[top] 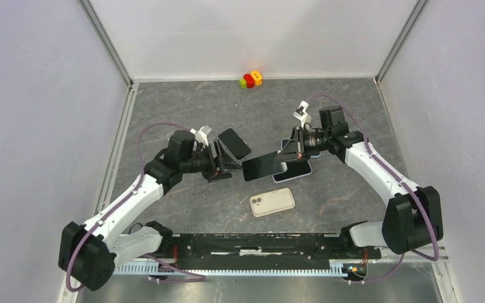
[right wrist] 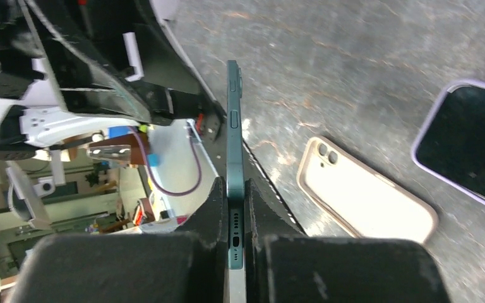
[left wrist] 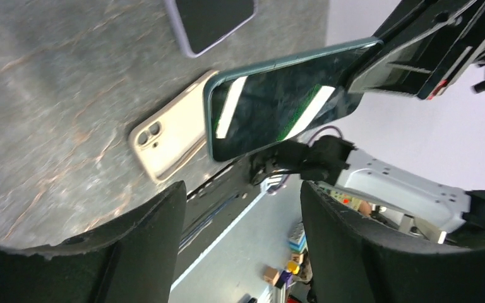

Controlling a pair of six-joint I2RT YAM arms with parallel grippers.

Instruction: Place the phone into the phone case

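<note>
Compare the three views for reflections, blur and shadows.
Left wrist: the held phone mirrors two bright light strips on its screen, and the left gripper looms dark and soft. Right wrist: the right gripper is blurred close up, while the phone's edge is sharp. Top external: even light, only faint shadows on the table.

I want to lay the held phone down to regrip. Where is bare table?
Bare: the far strip beyond the left gripper and right gripper, up to the toy blocks; the near patch left of the beige case. Crowded: the middle, where the right gripper pinches the green phone by a lilac phone, a dark phone beside the left gripper.
</note>
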